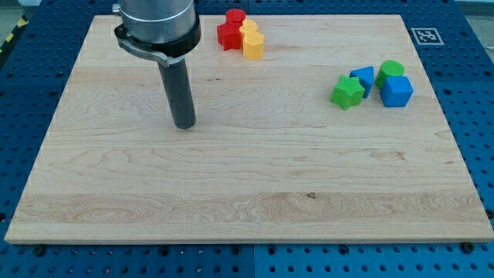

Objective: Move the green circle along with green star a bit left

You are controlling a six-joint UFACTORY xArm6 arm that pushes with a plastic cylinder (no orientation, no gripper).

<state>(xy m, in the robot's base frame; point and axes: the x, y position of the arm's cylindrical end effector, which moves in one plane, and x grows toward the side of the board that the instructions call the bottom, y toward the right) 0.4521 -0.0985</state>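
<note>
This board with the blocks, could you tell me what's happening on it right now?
My tip rests on the board, left of centre and touching no block. The green star and green circle sit far off at the view's right, clustered with two blue blocks. Red blocks and yellow blocks sit at the top. The leftward push hasn't begun.

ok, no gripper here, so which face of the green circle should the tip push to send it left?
Its right face, coming from the view's right. The green circle sits right of the green star, with blue blocks touching; my tip is far off on the view's left.
</note>
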